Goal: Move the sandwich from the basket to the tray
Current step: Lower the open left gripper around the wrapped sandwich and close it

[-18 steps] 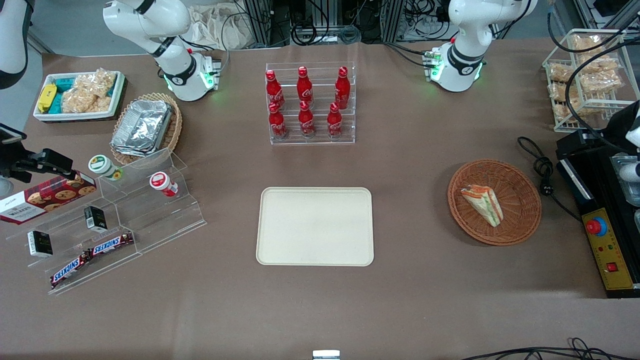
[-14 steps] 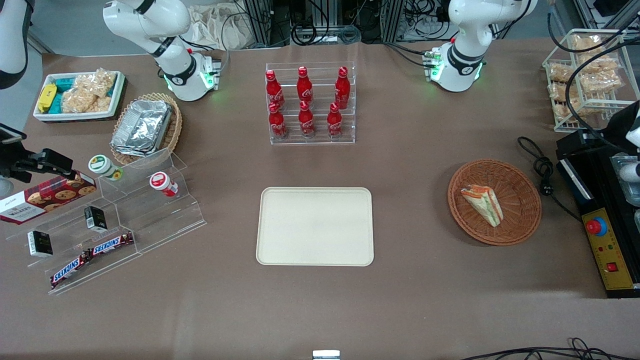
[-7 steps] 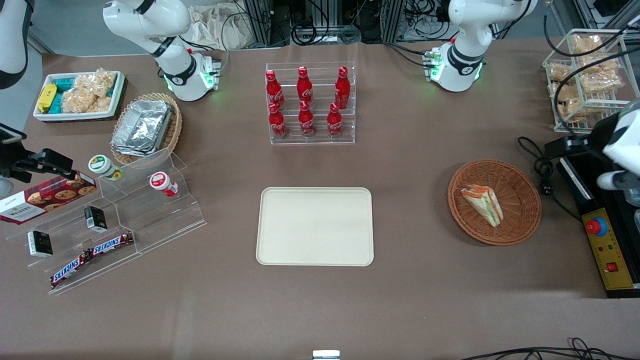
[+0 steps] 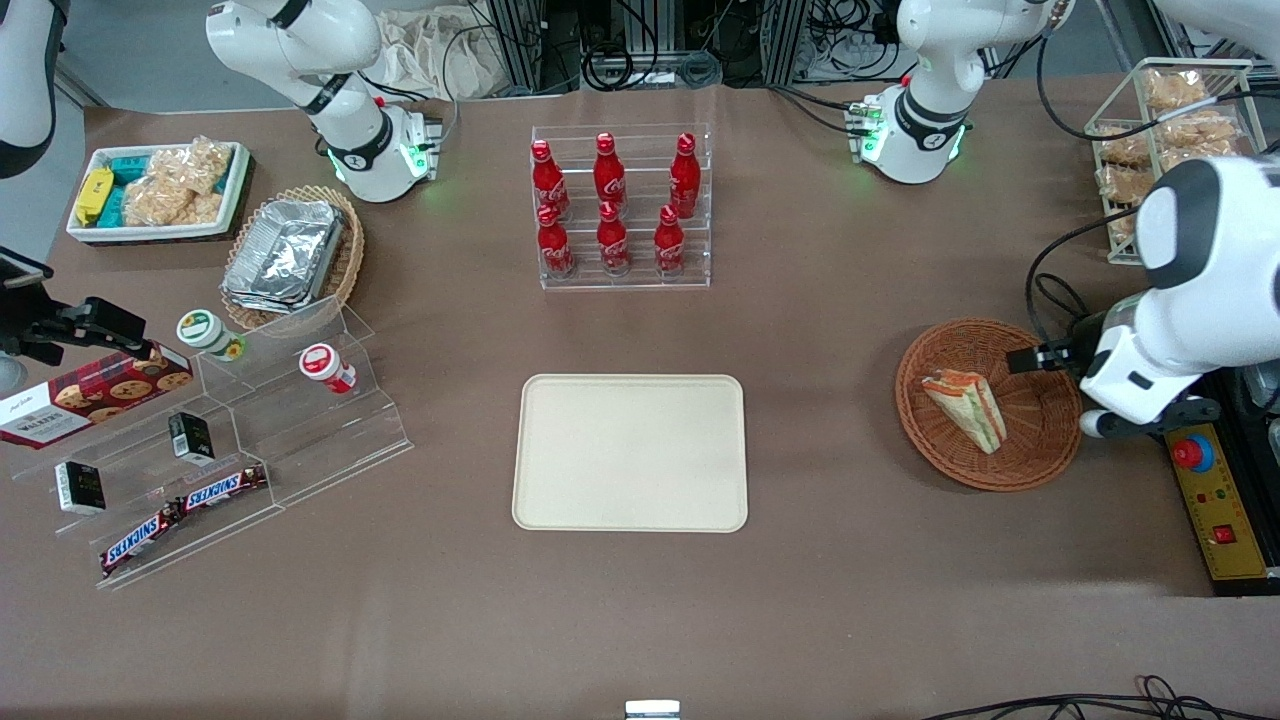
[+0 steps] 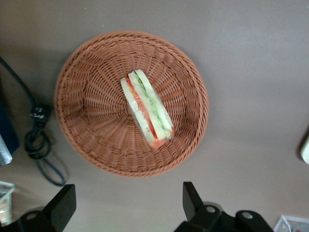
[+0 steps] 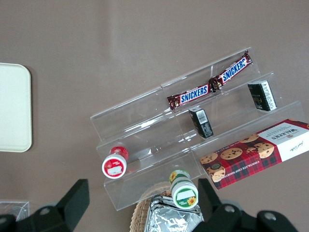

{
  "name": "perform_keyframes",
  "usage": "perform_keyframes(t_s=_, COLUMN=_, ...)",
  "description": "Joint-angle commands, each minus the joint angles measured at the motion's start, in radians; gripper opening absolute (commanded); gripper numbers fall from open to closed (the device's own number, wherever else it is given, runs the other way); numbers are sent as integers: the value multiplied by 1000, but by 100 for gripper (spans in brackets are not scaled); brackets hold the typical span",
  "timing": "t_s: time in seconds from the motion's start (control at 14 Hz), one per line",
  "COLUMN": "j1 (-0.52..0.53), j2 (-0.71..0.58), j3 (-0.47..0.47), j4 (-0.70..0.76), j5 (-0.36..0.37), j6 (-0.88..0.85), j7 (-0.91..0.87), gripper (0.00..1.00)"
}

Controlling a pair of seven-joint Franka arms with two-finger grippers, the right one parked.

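The sandwich [image 4: 966, 408], a clear-wrapped wedge with orange-red and green filling, lies in the round reddish-brown wicker basket [image 4: 1040, 455]. It also shows in the left wrist view [image 5: 146, 108], lying in the basket [image 5: 87, 101]. The cream tray [image 4: 630, 452] lies flat, toward the parked arm's end from the basket. My left gripper [image 4: 1065, 370] hangs high over the basket's rim on the working arm's side. In the left wrist view the gripper [image 5: 126, 203] is open wide and holds nothing, with bare table between its fingers.
A black cable with plug [image 4: 1088, 340] lies beside the basket. A black control box with a red button [image 4: 1195, 453] stands at the table's end. A rack of red cola bottles [image 4: 620, 205] stands farther from the camera than the tray. A wire basket of snacks [image 4: 1170, 150] is close by.
The left arm has swung in from the table's end toward the basket, and its gripper now hangs at the basket's rim. The sandwich, basket and tray have not moved.
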Motion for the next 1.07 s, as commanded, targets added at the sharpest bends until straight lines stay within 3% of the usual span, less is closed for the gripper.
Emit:
perform_keyframes(t_s=0.0, j1=13, j2=-41, j3=-7, j4=-161, j5=-10, j6=149, j7=-69, gripper=98)
perform_keyframes(t_s=0.57, j1=44, j2=57, j3=-4, j4=-350, j5=-10, j6=633, j7=-399, gripper=98)
perform_keyframes(t_s=1.0, j1=42, j2=113, j3=-4, j4=-369, j5=-4, j6=688, j7=-436, gripper=98)
